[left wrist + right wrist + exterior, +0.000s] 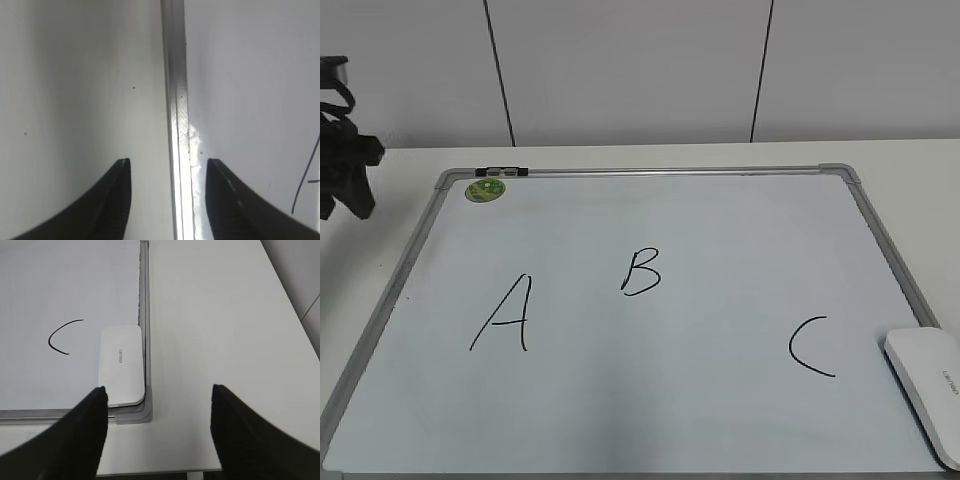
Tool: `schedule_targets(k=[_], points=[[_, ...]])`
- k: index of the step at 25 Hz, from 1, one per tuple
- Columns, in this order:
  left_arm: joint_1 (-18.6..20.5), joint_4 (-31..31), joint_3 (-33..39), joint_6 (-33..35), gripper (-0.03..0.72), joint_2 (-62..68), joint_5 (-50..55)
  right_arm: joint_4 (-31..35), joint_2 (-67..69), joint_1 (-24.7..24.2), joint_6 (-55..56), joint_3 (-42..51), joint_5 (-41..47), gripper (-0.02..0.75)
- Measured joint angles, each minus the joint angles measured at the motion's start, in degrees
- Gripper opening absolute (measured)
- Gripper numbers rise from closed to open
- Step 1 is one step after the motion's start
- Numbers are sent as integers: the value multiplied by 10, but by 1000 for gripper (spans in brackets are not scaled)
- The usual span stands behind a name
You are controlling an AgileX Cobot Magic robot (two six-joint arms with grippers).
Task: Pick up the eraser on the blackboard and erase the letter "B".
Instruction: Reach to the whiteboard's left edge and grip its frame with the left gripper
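The blackboard (650, 420) is a white board with a grey frame lying flat on the table. The black letter "B" (642, 272) sits near its middle, between an "A" (504, 315) and a "C" (811, 347). The white eraser (928, 385) lies in the board's near right corner; in the right wrist view it (121, 365) lies beside the "C" (62, 337). My right gripper (159, 397) is open and empty, above the table just off that corner. My left gripper (167, 167) is open and empty over the board's left frame edge (175, 75); the left arm (342, 160) shows at far left.
A small round green magnet (485, 189) and a dark clip (502, 172) sit at the board's far left corner. The white table (215, 330) extends right of the board to its edge. A white panelled wall (640, 70) stands behind.
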Motion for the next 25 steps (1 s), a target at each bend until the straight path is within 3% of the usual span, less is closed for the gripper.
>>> schedule_targets(k=[8, 25], points=[[-30, 0, -51, -5, 363, 101, 1, 0, 0, 0, 0, 0, 0, 482], [-31, 51, -97, -55, 363, 171, 21, 0, 0, 0, 0, 0, 0, 482]])
